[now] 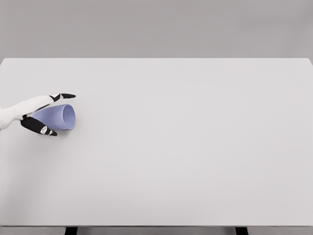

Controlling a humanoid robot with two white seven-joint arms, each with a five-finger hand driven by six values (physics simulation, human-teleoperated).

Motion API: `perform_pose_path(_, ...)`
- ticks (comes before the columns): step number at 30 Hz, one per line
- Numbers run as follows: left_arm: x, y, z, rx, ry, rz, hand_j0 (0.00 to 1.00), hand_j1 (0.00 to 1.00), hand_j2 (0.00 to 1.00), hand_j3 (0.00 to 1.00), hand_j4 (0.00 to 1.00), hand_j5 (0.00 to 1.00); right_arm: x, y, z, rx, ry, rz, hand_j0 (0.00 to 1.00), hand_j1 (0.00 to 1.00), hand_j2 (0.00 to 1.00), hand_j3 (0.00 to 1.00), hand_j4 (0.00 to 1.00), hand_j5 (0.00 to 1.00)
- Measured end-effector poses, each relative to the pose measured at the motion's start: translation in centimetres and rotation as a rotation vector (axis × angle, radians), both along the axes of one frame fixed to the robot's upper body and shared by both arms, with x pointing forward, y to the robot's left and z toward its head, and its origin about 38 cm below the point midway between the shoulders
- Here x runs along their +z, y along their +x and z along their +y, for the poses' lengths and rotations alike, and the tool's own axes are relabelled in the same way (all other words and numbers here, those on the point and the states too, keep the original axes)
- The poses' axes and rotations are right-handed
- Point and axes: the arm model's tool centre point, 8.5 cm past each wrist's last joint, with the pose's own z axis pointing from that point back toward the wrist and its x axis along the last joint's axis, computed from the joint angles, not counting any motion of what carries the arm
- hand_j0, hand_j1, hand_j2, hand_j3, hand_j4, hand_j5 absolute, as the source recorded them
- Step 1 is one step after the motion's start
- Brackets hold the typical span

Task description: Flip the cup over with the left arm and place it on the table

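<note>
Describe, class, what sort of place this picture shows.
Probably a simulated test bench: a plain white table before a bare grey wall, with only a left hand open around a blue cup lying on its side.

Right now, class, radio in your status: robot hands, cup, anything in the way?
Left robot hand open around cup. Cup on its side, mouth facing right, at table left edge. Right robot hand out of view. No obstruction seen.

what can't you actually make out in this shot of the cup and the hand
- Head view: the left hand sits around the cup, hiding its closed end.
- Whether the cup on its side touches the table or is slightly lifted cannot be told.
- The left arm is cut off by the left edge.
- The right arm is out of view.
- Table legs are cut off by the bottom edge.
</note>
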Motion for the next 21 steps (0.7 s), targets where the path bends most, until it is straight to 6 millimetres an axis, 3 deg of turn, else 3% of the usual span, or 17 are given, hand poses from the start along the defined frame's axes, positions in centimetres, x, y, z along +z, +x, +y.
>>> perform_pose_path(21, -1.0, 0.7, -0.3, 0.007, 0.005, 0.017, 1.0, 1.0, 1.0, 1.0, 1.0, 1.0, 0.0, 0.0, 0.0, 0.0, 0.0, 0.0, 1.0, 1.0, 1.0, 1.0, 1.0, 1.0)
